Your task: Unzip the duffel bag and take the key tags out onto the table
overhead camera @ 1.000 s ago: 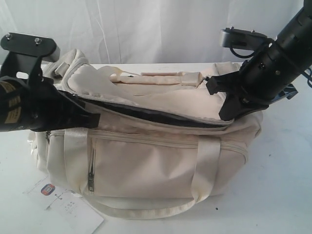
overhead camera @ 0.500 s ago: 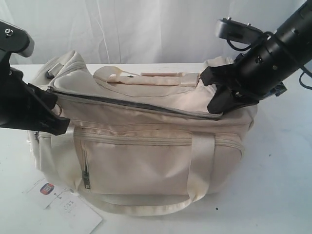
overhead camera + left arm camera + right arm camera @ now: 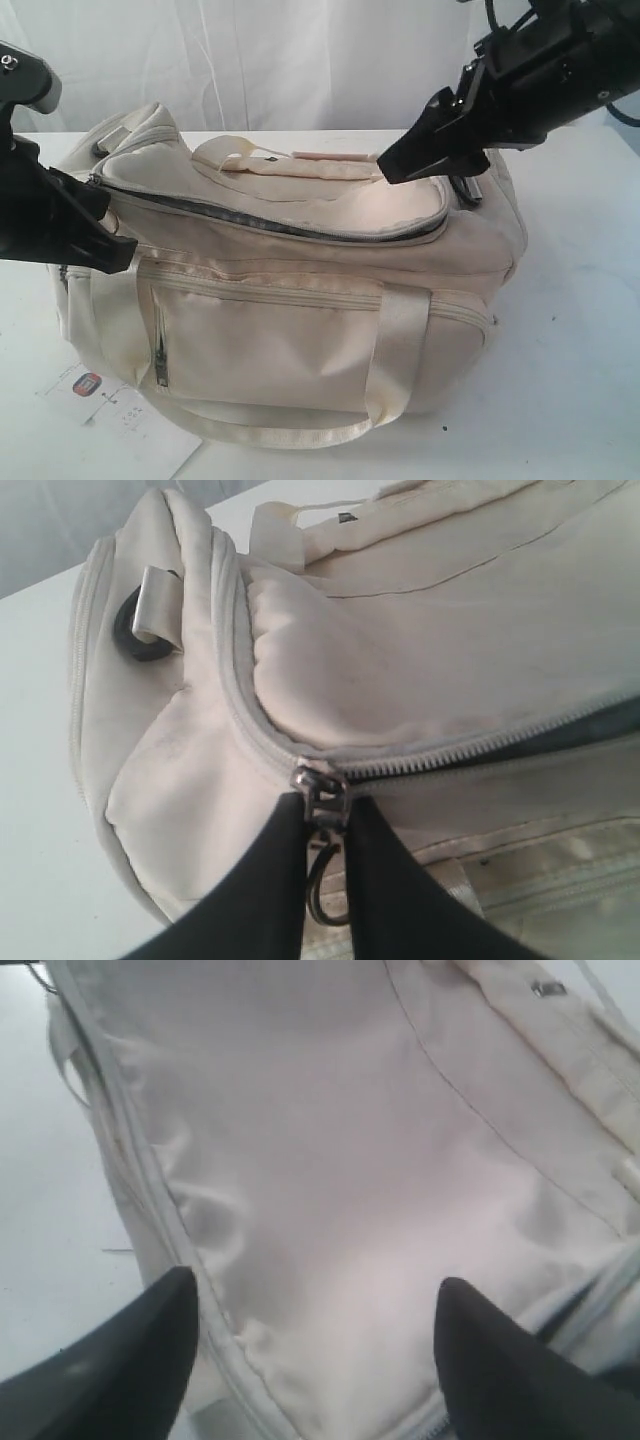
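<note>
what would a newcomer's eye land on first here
A big cream duffel bag fills the middle of the white table, its curved top zip partly open. At its left end the left gripper pinches the zipper pull, while the right gripper hangs open above the top flap at the right. A white paper tag lies in front, at the left.

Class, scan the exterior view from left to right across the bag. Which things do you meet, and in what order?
In order: left gripper → front pocket's zipper pull → dark label on the far handle → right gripper.
</note>
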You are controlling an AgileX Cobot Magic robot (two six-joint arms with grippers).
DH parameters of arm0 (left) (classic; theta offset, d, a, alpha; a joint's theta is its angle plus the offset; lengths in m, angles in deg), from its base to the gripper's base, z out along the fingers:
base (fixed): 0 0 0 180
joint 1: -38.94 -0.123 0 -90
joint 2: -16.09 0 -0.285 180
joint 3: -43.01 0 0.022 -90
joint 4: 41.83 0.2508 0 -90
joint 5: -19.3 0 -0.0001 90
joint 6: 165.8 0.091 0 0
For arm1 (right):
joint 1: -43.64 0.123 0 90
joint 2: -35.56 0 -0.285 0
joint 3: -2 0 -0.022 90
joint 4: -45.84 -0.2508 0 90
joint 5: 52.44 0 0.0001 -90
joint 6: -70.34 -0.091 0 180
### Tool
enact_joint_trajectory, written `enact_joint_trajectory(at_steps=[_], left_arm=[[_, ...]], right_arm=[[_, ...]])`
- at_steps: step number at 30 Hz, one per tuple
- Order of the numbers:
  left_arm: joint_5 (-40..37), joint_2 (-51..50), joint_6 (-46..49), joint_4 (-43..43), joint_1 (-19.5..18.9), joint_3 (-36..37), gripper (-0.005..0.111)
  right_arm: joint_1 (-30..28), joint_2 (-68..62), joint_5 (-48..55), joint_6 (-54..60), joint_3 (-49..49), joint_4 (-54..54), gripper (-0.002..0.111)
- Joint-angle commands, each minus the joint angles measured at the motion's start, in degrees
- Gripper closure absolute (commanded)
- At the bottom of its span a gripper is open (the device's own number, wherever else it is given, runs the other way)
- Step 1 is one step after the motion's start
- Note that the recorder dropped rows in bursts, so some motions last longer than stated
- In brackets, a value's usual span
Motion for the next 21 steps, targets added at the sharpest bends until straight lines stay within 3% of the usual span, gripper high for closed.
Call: enact_joint_trajectory(at_steps=[1, 8, 15, 21], left_arm=[[1.74, 1.11, -0.28, 0.85, -0.15, -0.19, 0.107], [1.97, 1.11, -0.28, 0.86, -0.15, -0.19, 0.107], [1.97, 1.11, -0.28, 0.86, -0.15, -0.19, 0.107], [1.97, 1.11, -0.28, 0.86, -0.15, -0.19, 0.107]], right_arm=[[1.57, 2.34, -1.12, 10.17, 0.31, -6.74, 0.045], [8.69, 2.35, -4.75, 27.18, 0.21, -11.61, 0.045], [18.89, -2.71, -14.79, 30.48, 0.10, -11.61, 0.045], [24.30, -8.56, -22.06, 32.68, 0.10, -11.36, 0.045]])
